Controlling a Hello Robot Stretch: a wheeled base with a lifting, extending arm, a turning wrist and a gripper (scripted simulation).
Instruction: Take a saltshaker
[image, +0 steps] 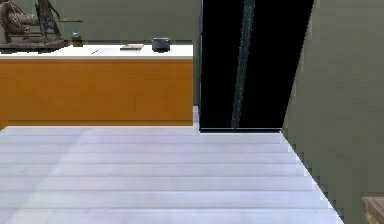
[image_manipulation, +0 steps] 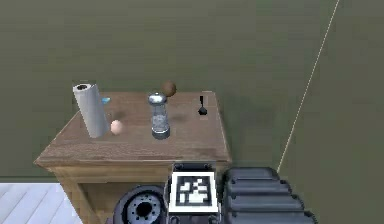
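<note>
Saltshaker, clear glass with a silver cap, stands on the arm side view's brown wooden table beside a white paper roll. The forward view offers an orange counter and a black fridge. Whether the dark gripper, low in the arm side view, holds anything cannot be told.
</note>
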